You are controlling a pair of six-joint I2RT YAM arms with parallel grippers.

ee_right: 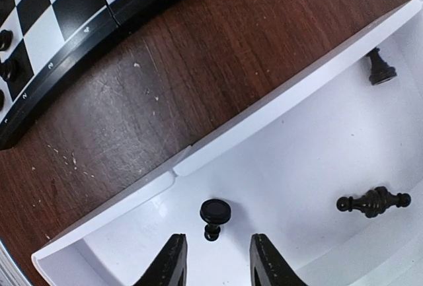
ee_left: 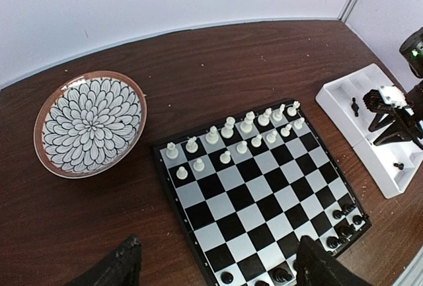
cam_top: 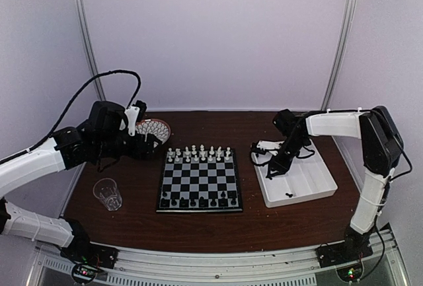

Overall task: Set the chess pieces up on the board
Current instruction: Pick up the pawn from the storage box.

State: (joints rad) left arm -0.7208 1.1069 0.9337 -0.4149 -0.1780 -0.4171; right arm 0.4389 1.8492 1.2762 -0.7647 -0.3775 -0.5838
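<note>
The chessboard point(cam_top: 198, 181) lies mid-table. White chessmen point(cam_top: 198, 154) fill its two far rows, and some black chessmen point(cam_top: 198, 201) stand on the near row. My left gripper point(cam_top: 151, 142) hovers open and empty left of the board's far corner, its dark fingers point(ee_left: 125, 266) wide apart. My right gripper point(cam_top: 272, 170) is open low inside the white tray point(cam_top: 317, 190). A black pawn point(ee_right: 215, 216) lies on its side just ahead of the right gripper point(ee_right: 217, 266), untouched. Two more black pieces point(ee_right: 373, 201) point(ee_right: 381, 69) lie in the tray.
A round patterned plate point(cam_top: 152, 129) sits left of the board's far corner. A clear glass point(cam_top: 108, 193) stands near the board's left side. The tray's wall point(ee_right: 264, 111) runs between the right gripper and the board's edge point(ee_right: 66, 15).
</note>
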